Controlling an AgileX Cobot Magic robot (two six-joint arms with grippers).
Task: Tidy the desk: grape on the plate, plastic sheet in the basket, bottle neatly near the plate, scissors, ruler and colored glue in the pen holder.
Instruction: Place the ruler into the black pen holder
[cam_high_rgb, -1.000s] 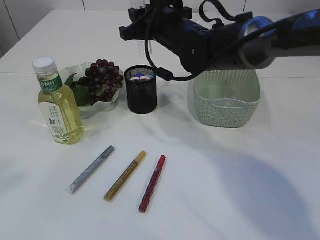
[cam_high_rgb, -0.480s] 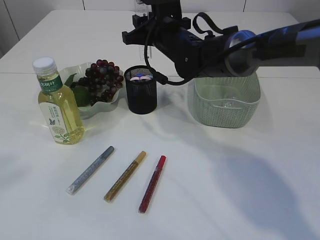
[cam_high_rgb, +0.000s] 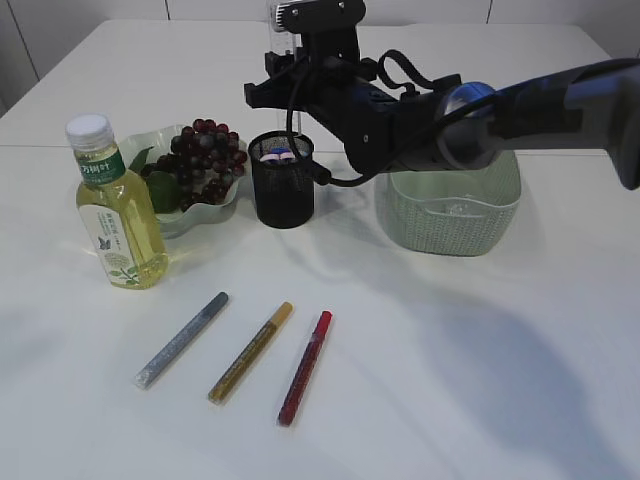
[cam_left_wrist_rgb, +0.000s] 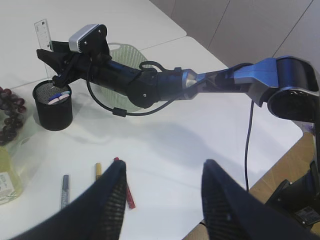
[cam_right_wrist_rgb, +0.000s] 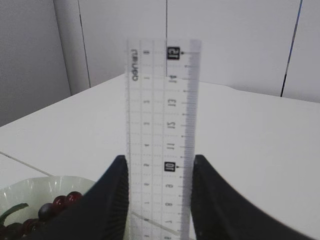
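Above white table (cam_high_rgb: 450, 330), ruler (cam_right_wrist_rgb: 162, 135) between end effector (cam_right_wrist_rgb: 156, 192) fingers.

**Black arm, blue-grey joints, trailing cables**

The right arm (cam_high_rgb: 470, 110) is matte black with a metallic blue-grey joint sleeve, black cables looping along it, and a silver-topped wrist camera (cam_high_rgb: 318, 12). The left gripper (cam_left_wrist_rgb: 162, 200) shows two curved, matte black fingers.

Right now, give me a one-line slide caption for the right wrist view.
Right gripper holds the clear plastic ruler upright, with dark red grapes in the pale green plate at lower left.
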